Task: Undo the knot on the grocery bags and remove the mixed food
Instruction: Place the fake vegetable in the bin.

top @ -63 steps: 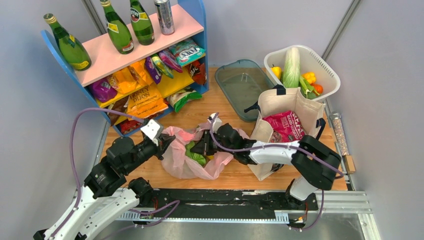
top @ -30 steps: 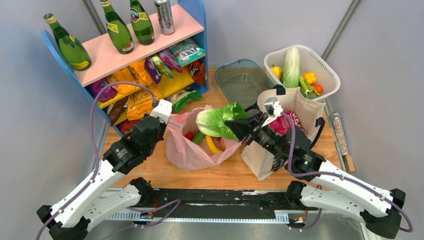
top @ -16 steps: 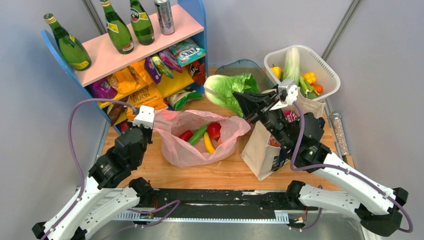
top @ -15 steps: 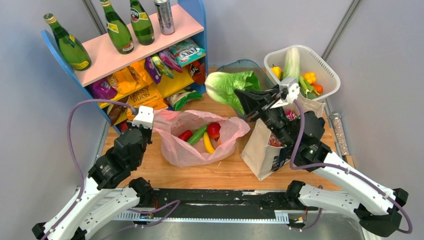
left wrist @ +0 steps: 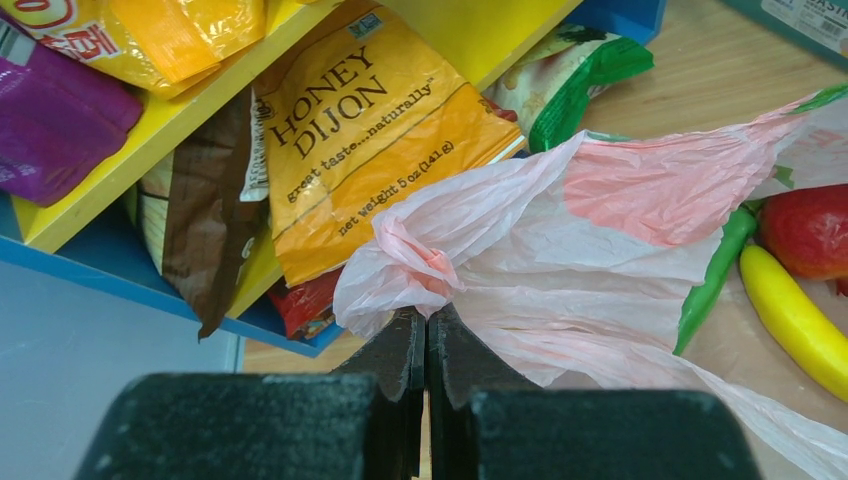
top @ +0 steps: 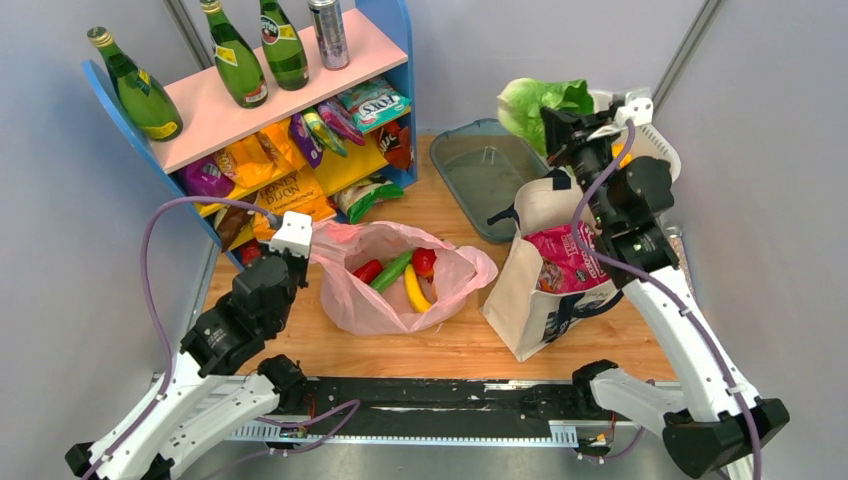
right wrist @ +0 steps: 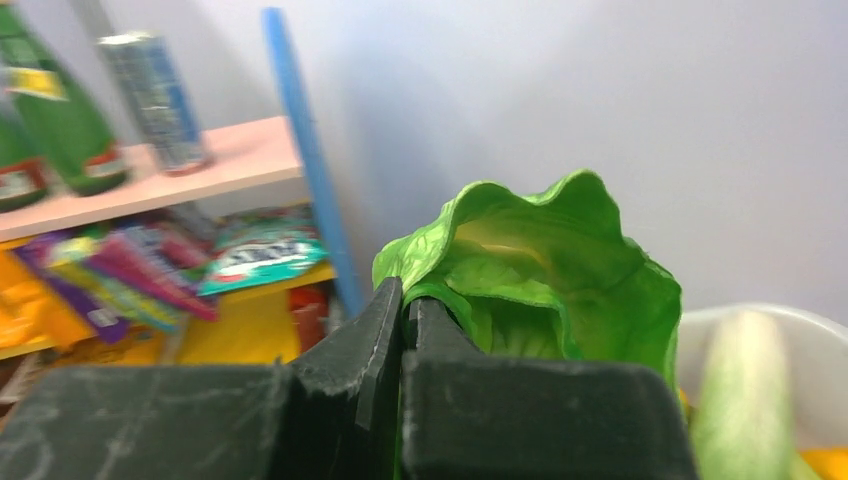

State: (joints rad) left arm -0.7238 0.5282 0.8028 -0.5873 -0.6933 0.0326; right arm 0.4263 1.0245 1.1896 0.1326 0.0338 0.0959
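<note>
Up at 1 o'clock in the overhead view, the right gripper (top: 558, 118) is clamped on the lettuce (top: 533, 100), beside the white basket (top: 668, 158); I'd get it squarely over the basket before letting go. Left gripper (left wrist: 427, 335) pinches the 9 o'clock rim of the pink bag (top: 385, 305), holding the mouth open.

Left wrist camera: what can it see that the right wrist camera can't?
Only the left wrist view: the left tool shut on a bunched edge of the pink bag, with a banana, cucumber and red fruit in the bag.
Only the right wrist view: the right tool shut on a lettuce, plus a bottle, a can and a basket holding a cabbage.
Both views: the shelf with its snack packets.
</note>
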